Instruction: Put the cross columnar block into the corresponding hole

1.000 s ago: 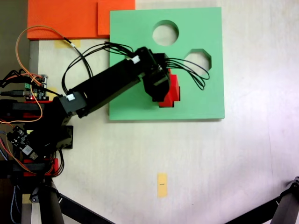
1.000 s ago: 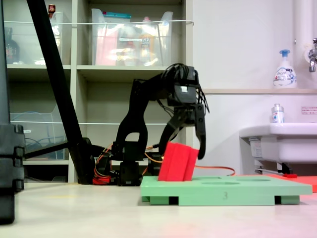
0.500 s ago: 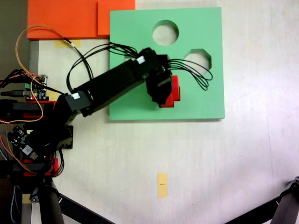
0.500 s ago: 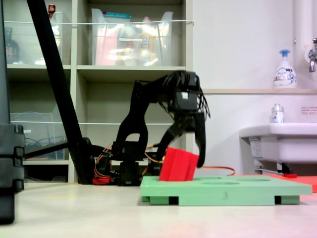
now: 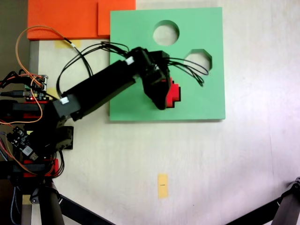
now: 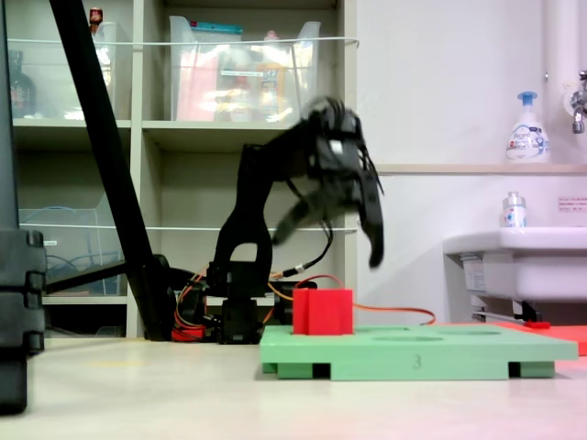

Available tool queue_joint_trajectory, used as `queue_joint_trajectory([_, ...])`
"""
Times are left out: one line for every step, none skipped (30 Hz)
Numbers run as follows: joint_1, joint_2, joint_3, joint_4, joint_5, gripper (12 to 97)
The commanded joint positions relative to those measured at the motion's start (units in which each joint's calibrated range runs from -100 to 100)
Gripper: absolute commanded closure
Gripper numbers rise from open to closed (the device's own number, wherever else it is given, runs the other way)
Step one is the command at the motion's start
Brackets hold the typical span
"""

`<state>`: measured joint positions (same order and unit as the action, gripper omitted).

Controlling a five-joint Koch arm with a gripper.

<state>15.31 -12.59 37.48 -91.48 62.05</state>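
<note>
Block's in, and you're in the release-and-retreat step! From the side the red block (image 6: 323, 312) stands upright in the green board (image 6: 417, 351), its lower part down in the cross hole and its top proud of the surface. From above you catch its stepped red edge (image 5: 175, 95) peeking out beside the arm, right where the cross hole sits, near the board's lower edge in that view.

Your gripper (image 6: 335, 240) hangs above the block, well clear of it, jaws spread wide and holding nothing; it's blurred, so it's on the move. From above the gripper (image 5: 159, 96) covers most of the block.

Next call, as I judge it: check whether the block is fully seated. It looks level, but how deep it has gone I can't tell from here. If it's down, lift away without clipping that standing top; if not, a gentle press straight down is what it needs.

The other cutouts: the round hole (image 5: 166, 33) and the octagon (image 5: 200, 58) both sit empty, cables (image 5: 187, 70) trailing over the octagon's edge
</note>
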Motion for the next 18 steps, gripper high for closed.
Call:
queue_joint_trajectory([-1.3,-12.7,2.3,0.1,-8.9,26.6])
queue_joint_trajectory([-1.8,-16.3,2.3,0.1,-12.3,26.6])
queue_joint_trajectory([-2.3,-19.7,2.3,0.1,-14.4,26.6])
queue_joint_trajectory([-2.9,-22.7,2.3,0.1,-16.5,26.9])
queue_joint_trajectory([-3.8,-25.8,2.3,0.1,-19.3,28.9])
queue_joint_trajectory([-5.1,-29.9,2.3,0.1,-22.0,35.9])
queue_joint_trajectory([-6.5,-33.4,2.3,0.2,-24.2,42.1])
queue_joint_trajectory([-8.3,-36.3,2.3,0.5,-26.8,45.8])
queue_joint_trajectory([-10.1,-39.0,2.3,0.9,-30.0,48.6])
queue_joint_trajectory([-11.1,-40.9,2.3,1.1,-34.1,49.8])
queue_joint_trajectory([-12.3,-42.6,2.2,1.1,-37.4,49.8])
queue_joint_trajectory([-13.3,-43.3,2.1,1.1,-39.9,49.8])
queue_joint_trajectory([-14.3,-43.3,2.0,1.1,-41.0,49.9])
queue_joint_trajectory([-15.3,-43.0,1.7,1.2,-41.2,50.9])
queue_joint_trajectory([-15.9,-42.9,0.1,1.3,-41.3,50.9])
queue_joint_trajectory([-16.2,-42.9,-3.3,1.8,-41.4,50.9])
queue_joint_trajectory([-16.5,-44.4,-7.7,3.1,-41.6,51.0])
queue_joint_trajectory([-17.1,-47.7,-13.2,5.2,-42.1,51.3])
